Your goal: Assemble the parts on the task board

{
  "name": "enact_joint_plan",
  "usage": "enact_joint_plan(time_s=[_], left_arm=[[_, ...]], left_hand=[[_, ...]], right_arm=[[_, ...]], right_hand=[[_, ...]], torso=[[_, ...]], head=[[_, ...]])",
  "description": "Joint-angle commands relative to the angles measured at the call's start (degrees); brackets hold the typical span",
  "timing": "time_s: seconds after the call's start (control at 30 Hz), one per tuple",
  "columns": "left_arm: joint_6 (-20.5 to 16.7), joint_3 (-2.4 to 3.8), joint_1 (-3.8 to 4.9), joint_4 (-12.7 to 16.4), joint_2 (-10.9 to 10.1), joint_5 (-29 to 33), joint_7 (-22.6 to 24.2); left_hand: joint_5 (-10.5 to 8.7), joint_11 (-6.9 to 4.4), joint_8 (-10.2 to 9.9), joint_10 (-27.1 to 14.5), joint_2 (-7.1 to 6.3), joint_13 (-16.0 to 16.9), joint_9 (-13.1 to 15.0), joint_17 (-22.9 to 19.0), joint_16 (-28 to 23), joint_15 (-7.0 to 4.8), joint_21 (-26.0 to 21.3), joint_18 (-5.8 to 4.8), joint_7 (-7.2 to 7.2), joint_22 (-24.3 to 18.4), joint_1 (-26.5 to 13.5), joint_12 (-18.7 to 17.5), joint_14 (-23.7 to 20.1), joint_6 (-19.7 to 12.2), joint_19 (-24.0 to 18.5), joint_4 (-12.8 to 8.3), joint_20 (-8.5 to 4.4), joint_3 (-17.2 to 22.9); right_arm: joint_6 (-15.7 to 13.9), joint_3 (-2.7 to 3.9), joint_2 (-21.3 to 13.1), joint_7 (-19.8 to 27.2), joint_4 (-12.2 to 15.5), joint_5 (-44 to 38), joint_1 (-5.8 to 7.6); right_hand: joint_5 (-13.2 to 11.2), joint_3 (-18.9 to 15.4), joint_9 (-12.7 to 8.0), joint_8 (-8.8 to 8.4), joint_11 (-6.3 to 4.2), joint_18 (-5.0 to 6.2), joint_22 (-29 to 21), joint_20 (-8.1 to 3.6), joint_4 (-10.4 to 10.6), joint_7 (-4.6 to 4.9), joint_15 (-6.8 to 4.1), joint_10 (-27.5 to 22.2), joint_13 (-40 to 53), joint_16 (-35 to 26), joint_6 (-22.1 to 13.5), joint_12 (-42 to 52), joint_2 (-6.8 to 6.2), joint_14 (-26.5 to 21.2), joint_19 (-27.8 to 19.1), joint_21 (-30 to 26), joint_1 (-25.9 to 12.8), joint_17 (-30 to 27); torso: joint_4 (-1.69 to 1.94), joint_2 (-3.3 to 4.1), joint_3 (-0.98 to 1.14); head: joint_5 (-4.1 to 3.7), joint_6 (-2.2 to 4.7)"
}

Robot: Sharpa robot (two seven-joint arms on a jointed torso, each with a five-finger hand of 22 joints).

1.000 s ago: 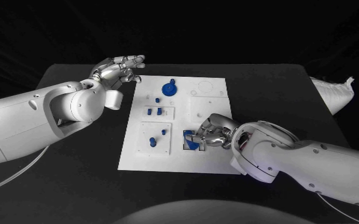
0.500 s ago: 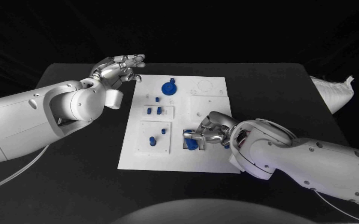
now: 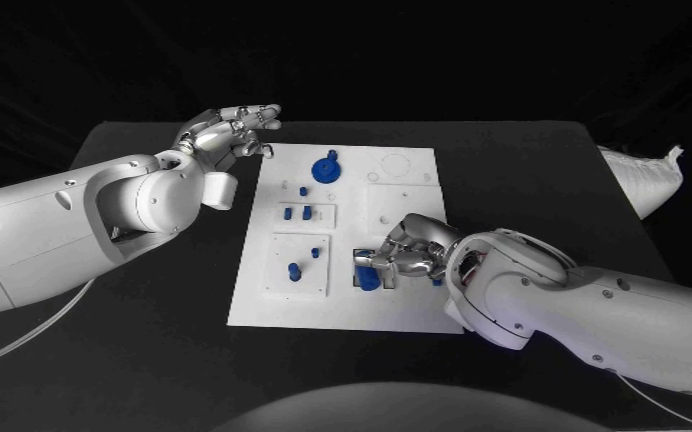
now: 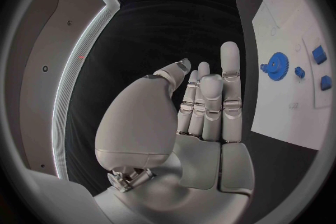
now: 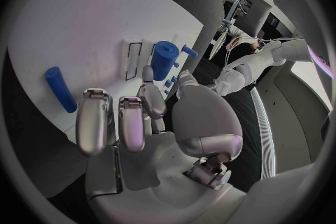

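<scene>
The white task board [image 3: 404, 307] lies mid-table. My right hand [image 3: 410, 252] hovers over its near right part, fingers curled. One of its fingers lies across the far end of a thick blue cylinder [image 5: 164, 57], which sits at the board's slots [image 5: 133, 60] and shows beside the hand as a blue cylinder [image 3: 371, 279]. A slim blue rod [image 5: 60, 89] lies loose on the board by that hand. My left hand [image 3: 231, 132] hovers open off the board's far left corner, its fingers [image 4: 210, 98] straight and holding nothing.
A blue gear [image 3: 327, 169] [image 4: 277, 63] stands at the board's far middle. Small blue pegs [image 3: 297, 214] and another blue piece [image 3: 294, 272] sit in the left-hand plates. A white bundle [image 3: 643, 178] lies at the table's right edge.
The blue cylinder under my right hand has gone from a long slanted shape to a shorter, more compact one, and the hand has stayed at about the same height. The left hand has not moved.
</scene>
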Motion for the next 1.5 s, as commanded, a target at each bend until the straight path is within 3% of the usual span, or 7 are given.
enact_joint_plan(time_s=[0.03,0.37,0.57,0.8,1.13,1.5], left_arm=[[1.32,0.02,0.02,0.09,0.04,-0.44,0.13],[1.56,0.01,0.02,0.17,-0.19,-0.44,0.1],[1.58,0.01,0.02,0.16,-0.17,-0.45,0.07],[1.57,0.0,0.02,0.18,-0.18,-0.46,0.03],[1.56,0.0,0.02,0.22,-0.2,-0.47,-0.02],[1.44,0.0,0.02,0.33,-0.38,-0.47,-0.06]], left_hand=[[0.08,0.17,0.37,-0.43,0.14,0.09,0.06,-0.09,-0.2,0.15,-0.19,0.62,-0.27,-0.06,0.3,0.17,-0.41,-0.02,0.03,-0.26,0.19,0.15],[0.08,0.17,0.37,-0.43,0.14,0.09,0.06,-0.09,-0.2,0.15,-0.19,0.62,-0.27,-0.06,0.3,0.17,-0.41,-0.02,0.03,-0.26,0.19,0.15],[0.08,0.17,0.37,-0.43,0.14,0.09,0.06,-0.09,-0.2,0.15,-0.19,0.62,-0.27,-0.06,0.3,0.17,-0.41,-0.02,0.03,-0.26,0.19,0.15],[0.08,0.17,0.37,-0.43,0.14,0.09,0.06,-0.09,-0.2,0.15,-0.19,0.62,-0.27,-0.06,0.3,0.17,-0.41,-0.02,0.03,-0.26,0.19,0.15],[0.08,0.17,0.37,-0.43,0.14,0.09,0.06,-0.09,-0.2,0.15,-0.19,0.62,-0.27,-0.06,0.3,0.17,-0.41,-0.02,0.03,-0.26,0.19,0.15],[0.08,0.19,0.43,-0.55,0.23,0.1,0.05,-0.2,-0.22,0.16,-0.22,0.61,-0.25,-0.06,0.33,0.29,-0.48,-0.07,0.0,-0.3,0.2,0.22]], right_arm=[[0.3,0.0,-0.59,0.17,0.57,-2.75,-0.07],[2.41,0.0,-2.34,0.18,1.25,-3.95,-0.19],[3.38,0.01,-2.37,0.52,1.71,-3.62,-0.27],[3.48,0.0,-1.89,0.43,1.3,-4.66,-0.3],[4.58,0.0,-0.69,0.0,-0.14,-5.6,-0.3],[6.51,-0.07,0.11,-0.02,-0.6,-6.06,-0.3]], right_hand=[[0.45,-0.5,0.18,0.39,-0.07,-0.78,0.45,0.09,-0.03,-0.25,-0.11,0.59,0.5,0.38,0.42,0.75,0.9,4.77,0.65,0.38,0.04,8.51],[0.87,-0.95,0.41,0.56,-0.22,-0.95,1.32,-0.02,0.04,-0.42,-0.24,0.93,0.9,0.82,0.79,1.3,1.58,4.93,0.97,0.94,-0.11,9.27],[1.14,-1.16,0.51,0.59,-0.28,-1.0,1.57,-0.08,-0.14,-0.48,-0.29,1.05,1.06,0.93,0.87,1.5,1.74,4.97,1.06,1.1,0.22,9.46],[2.19,-1.36,1.07,0.59,-0.48,-1.15,2.3,-0.29,-1.88,-0.67,-0.48,1.38,1.46,1.27,1.09,1.77,2.47,5.08,1.3,1.56,5.86,10.07],[2.1,-1.19,1.31,0.6,-0.56,-1.26,2.89,-0.36,-2.31,-0.77,-0.54,1.58,1.68,1.54,1.27,1.95,3.75,5.17,1.48,1.93,7.58,10.55],[0.16,-1.95,1.63,0.54,-0.59,-1.36,3.41,-0.39,-4.09,-0.79,-0.57,1.74,1.9,1.79,1.38,2.05,3.17,5.25,1.59,2.24,10.16,11.01]], torso=[[-0.01,0.04,0.03],[-0.13,0.0,0.0],[0.05,-0.01,-0.04],[0.06,0.01,-0.11],[0.09,-0.02,-0.14],[0.0,0.01,-0.08]], head=[[0.06,-0.03],[0.18,-0.18],[-0.05,-0.1],[0.0,-0.12],[0.06,-0.11],[0.35,-0.34]])
